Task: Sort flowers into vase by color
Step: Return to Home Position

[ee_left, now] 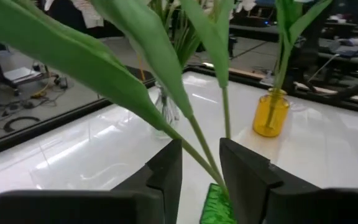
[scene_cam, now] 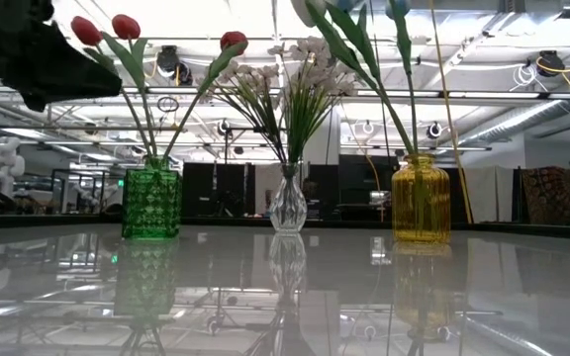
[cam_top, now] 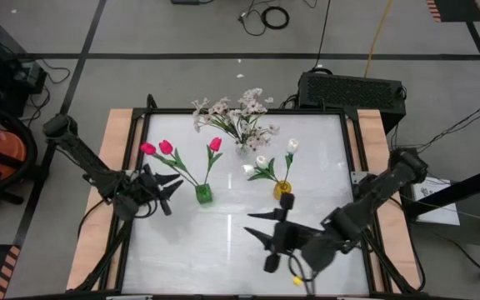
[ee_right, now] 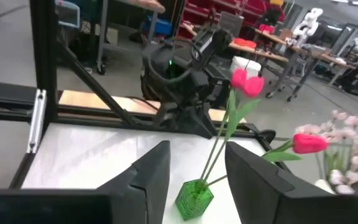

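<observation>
Three magenta tulips (cam_top: pixel 166 147) stand in a green glass vase (cam_top: pixel 203 194). A bushy spray of pale blossoms (cam_top: pixel 238 112) fills a clear vase (scene_cam: pixel 288 203). White tulips (cam_top: pixel 291 146) stand in a yellow vase (cam_top: pixel 282 189). My left gripper (cam_top: pixel 173 190) is open just left of the green vase. In its wrist view (ee_left: pixel 201 168) the tulip stems (ee_left: pixel 197 149) pass through the gap, and no touch shows. My right gripper (cam_top: pixel 261 229) is open over the near middle of the table, pointing toward the green vase (ee_right: pixel 194 199).
The three vases stand in a loose triangle at the table's middle, with the clear one farthest back. Bare white tabletop (cam_top: pixel 207 250) lies near and left of the right gripper. Wooden boards (cam_top: pixel 115 142) flank the table. A black box (cam_top: pixel 352 87) sits beyond the far right corner.
</observation>
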Robot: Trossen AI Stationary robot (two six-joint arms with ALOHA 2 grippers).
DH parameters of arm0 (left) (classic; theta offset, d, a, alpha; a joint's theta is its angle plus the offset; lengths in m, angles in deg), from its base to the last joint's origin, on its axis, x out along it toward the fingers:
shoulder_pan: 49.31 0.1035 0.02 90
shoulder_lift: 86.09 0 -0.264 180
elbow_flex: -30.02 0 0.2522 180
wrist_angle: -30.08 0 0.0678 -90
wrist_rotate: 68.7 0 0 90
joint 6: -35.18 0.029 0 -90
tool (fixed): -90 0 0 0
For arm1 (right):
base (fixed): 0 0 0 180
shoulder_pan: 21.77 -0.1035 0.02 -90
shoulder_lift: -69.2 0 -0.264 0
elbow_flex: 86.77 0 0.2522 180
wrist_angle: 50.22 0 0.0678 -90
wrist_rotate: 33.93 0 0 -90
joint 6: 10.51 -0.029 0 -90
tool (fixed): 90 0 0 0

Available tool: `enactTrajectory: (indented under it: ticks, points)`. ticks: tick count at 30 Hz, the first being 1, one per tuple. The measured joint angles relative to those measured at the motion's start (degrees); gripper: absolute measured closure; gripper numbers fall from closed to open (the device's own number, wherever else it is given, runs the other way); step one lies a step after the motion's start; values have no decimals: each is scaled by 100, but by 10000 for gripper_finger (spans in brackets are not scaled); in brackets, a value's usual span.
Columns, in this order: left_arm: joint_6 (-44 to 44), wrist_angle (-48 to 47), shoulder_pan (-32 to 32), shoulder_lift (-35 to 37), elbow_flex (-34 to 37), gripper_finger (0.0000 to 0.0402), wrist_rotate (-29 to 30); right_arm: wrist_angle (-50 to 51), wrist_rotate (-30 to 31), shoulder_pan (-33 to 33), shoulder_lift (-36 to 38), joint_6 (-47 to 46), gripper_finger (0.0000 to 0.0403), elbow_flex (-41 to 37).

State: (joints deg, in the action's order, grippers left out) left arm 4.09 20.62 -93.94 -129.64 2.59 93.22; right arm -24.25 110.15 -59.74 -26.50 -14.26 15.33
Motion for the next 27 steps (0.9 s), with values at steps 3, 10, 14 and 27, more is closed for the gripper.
enactTrajectory:
  ticks: [3,10,14,27]
  points:
    - [9,-2,185,0,0,288,-200,125,154,-166,185,44,263,0]
    - [33,2,565,-4,0,289,-456,299,637,-443,343,204,273,0]
    - [393,513,678,-75,0,289,-949,333,752,-525,340,206,273,0]
    - [-262,538,18,-144,0,289,-1241,951,733,-753,334,-485,273,0]
